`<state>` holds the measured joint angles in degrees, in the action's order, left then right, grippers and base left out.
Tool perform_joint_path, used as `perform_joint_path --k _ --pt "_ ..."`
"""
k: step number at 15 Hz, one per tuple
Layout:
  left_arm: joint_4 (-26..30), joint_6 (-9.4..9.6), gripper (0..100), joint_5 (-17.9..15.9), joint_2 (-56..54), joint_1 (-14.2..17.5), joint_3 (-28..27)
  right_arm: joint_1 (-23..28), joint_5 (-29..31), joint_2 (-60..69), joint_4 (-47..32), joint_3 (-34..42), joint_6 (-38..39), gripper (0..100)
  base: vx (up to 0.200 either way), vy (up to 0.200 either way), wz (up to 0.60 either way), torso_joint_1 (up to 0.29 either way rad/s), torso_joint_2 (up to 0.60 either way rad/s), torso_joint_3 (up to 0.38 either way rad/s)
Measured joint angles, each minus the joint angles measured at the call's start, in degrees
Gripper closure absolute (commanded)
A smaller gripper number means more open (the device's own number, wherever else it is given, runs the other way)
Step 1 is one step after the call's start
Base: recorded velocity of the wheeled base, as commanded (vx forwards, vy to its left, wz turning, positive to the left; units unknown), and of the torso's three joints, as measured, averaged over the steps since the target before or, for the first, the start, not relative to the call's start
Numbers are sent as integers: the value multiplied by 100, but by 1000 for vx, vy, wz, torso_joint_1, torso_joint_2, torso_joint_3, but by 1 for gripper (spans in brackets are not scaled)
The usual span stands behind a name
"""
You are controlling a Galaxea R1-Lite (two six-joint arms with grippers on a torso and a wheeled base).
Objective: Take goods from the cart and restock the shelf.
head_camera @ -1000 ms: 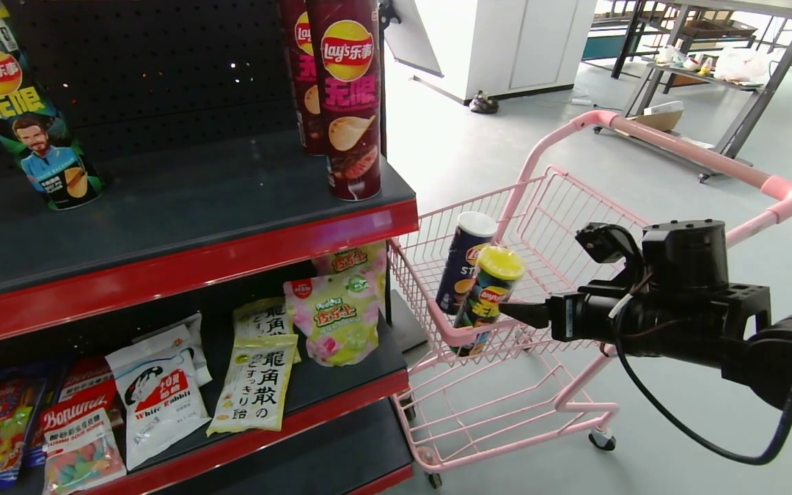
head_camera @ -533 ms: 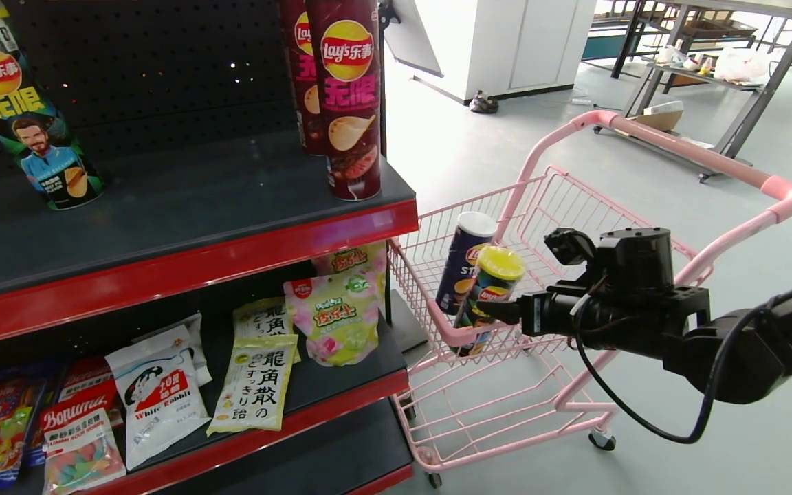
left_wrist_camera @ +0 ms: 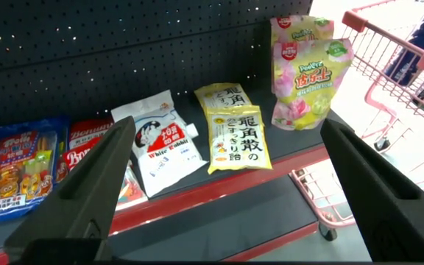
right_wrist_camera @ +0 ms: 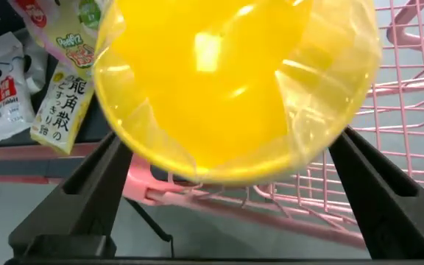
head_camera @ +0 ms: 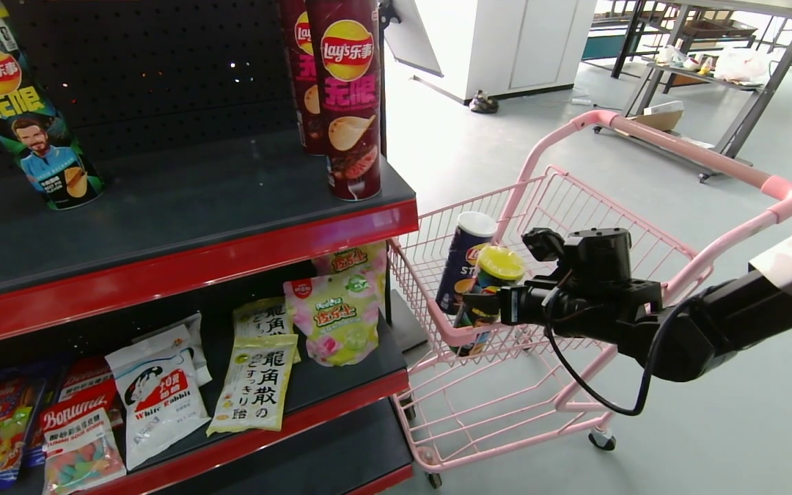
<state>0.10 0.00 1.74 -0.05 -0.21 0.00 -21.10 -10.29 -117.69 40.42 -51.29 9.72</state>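
Observation:
A chip can with a yellow lid (head_camera: pixel 499 265) leans in the front corner of the pink cart (head_camera: pixel 671 148), against a dark blue can with a white lid (head_camera: pixel 463 256). My right gripper (head_camera: pixel 481 306) sits at the yellow-lidded can's upper part, coming from the cart's side. In the right wrist view the yellow lid (right_wrist_camera: pixel 234 81) lies between the spread fingers (right_wrist_camera: pixel 98 184) of the right gripper (right_wrist_camera: pixel 230 143), which is open. My left gripper (left_wrist_camera: pixel 227 126) hangs open in front of the lower shelf, holding nothing.
The upper shelf (head_camera: pixel 183 213) carries two maroon chip cans (head_camera: pixel 349 103) at its right end and a black and green can (head_camera: pixel 35 130) at the left, with bare board between. Snack bags (head_camera: pixel 258 375) lie on the lower shelf (left_wrist_camera: pixel 219 202). Tables stand far behind.
My right arm has moved left, toward the shelf, bringing its open gripper from short of the yellow-lidded can to around it. The cans have not moved.

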Motion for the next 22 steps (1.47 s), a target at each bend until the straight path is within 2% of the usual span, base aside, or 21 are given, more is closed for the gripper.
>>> perform_joint_path --k 5,6,14,19,22 --pt "0 0 0 0 0 -1 0 127 -20 -412 341 -251 16 0 0 0 0 0 0 0" --pt "0 0 0 0 0 -1 0 145 -22 -452 341 -293 21 100 0 0 0 0 0 0" --pt "0 0 0 -2 0 2 0 132 37 -474 363 -246 -9 100 0 0 0 0 0 0" --pt "0 0 0 0 0 -1 0 160 137 374 325 145 -386 100 0 0 0 0 0 0" --pt "0 0 0 0 0 -1 0 189 202 1041 277 126 -795 100 0 0 0 0 0 0"
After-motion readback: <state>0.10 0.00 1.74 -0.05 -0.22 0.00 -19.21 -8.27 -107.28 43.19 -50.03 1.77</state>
